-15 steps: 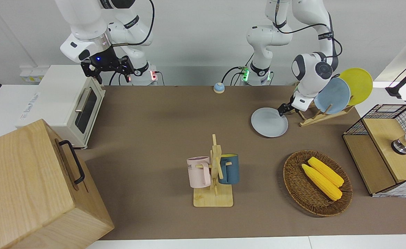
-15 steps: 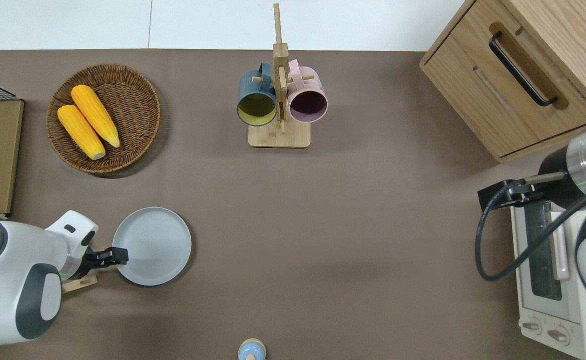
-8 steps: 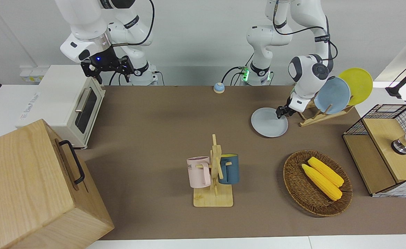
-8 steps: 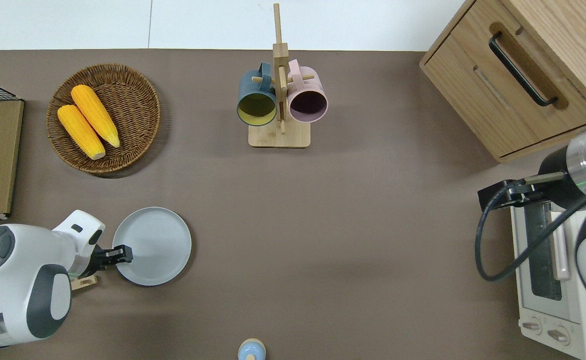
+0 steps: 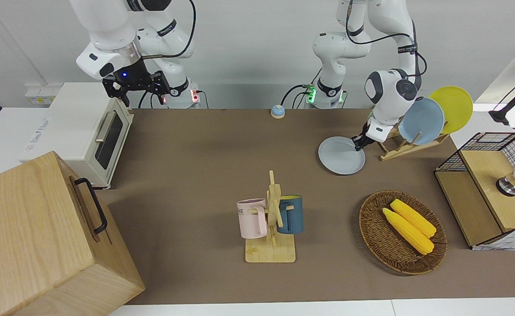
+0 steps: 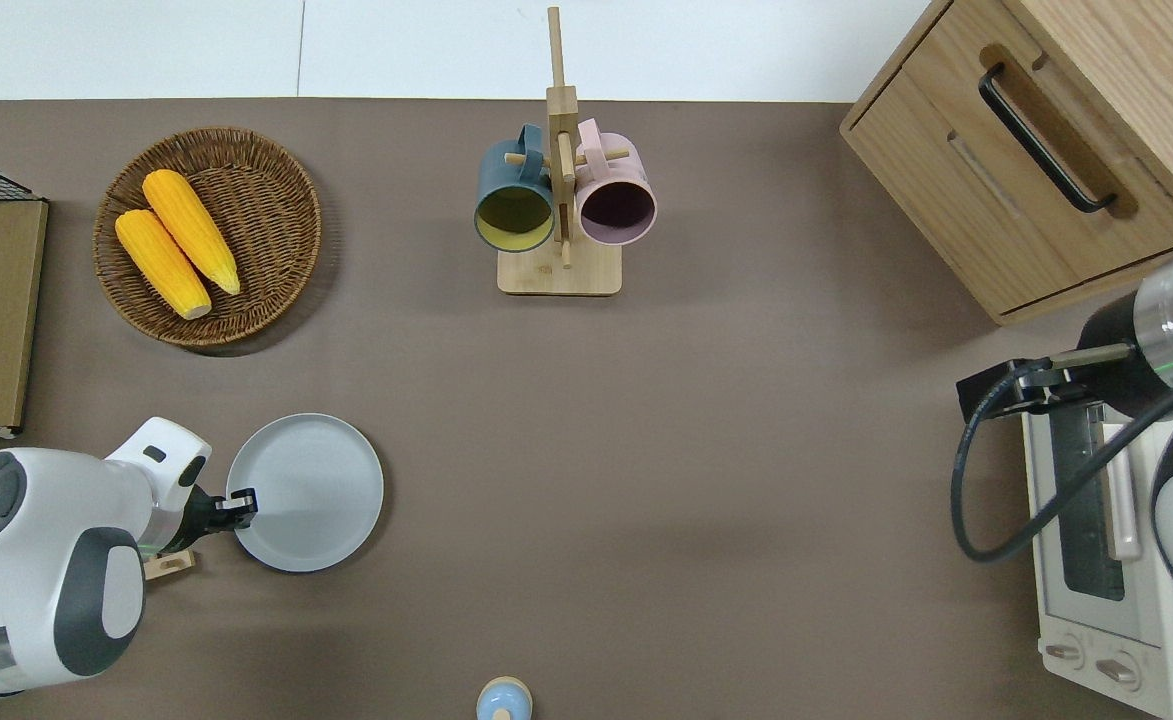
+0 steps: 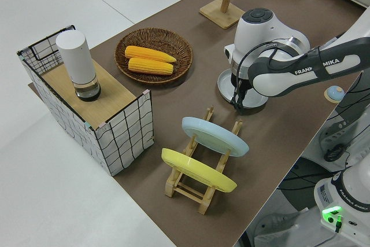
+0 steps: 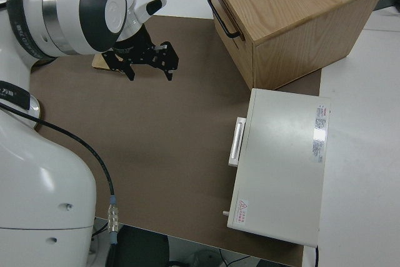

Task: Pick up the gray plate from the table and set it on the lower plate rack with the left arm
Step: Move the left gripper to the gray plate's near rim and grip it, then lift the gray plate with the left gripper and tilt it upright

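The left gripper (image 6: 236, 505) is being held at the rim of the gray plate (image 6: 311, 490), at the edge toward the lower plate rack (image 5: 400, 149); whether its fingers are closed on that rim cannot be told. The plate is lying flat on the table (image 6: 646, 450), just beside the rack (already carrying a blue plate (image 5: 424, 120) and a yellow plate (image 5: 455, 107)). If it is gripped there, a shallow rim grip is being risked — the plate could slip, or be knocked against the blue one. The right arm is parked.

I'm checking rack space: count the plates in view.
3. The gray plate lies on the table at the left gripper; the blue plate and yellow plate stand in the rack.
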`<action>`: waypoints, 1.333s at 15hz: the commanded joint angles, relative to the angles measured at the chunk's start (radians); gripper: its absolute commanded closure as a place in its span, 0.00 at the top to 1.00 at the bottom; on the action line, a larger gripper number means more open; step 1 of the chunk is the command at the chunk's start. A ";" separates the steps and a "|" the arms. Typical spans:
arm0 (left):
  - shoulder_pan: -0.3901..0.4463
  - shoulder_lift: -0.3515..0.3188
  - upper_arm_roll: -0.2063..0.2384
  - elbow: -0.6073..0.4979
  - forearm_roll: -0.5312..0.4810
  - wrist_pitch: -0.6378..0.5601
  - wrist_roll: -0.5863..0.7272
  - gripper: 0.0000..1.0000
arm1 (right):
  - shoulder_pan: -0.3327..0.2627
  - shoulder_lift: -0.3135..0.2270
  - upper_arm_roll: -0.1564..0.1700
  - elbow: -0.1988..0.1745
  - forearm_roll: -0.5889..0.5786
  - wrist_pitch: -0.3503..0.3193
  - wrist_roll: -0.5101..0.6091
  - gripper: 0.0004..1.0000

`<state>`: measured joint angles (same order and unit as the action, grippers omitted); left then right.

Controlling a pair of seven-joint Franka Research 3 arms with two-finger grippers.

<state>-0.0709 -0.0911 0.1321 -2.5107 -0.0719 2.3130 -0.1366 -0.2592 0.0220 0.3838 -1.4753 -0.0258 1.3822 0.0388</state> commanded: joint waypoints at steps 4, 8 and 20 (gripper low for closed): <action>-0.012 -0.002 0.004 -0.007 -0.011 0.019 -0.008 0.00 | -0.023 -0.004 0.021 0.007 -0.005 -0.011 0.012 0.98; -0.013 -0.009 -0.002 0.023 -0.011 -0.001 -0.008 0.00 | -0.023 -0.002 0.021 0.006 -0.005 -0.011 0.012 0.98; -0.010 -0.022 -0.019 0.357 -0.011 -0.456 -0.058 0.00 | -0.023 -0.002 0.021 0.007 -0.006 -0.011 0.012 0.98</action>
<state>-0.0729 -0.1128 0.1121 -2.3001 -0.0775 2.0407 -0.1667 -0.2592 0.0220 0.3838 -1.4753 -0.0258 1.3822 0.0388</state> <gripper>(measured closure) 0.965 0.013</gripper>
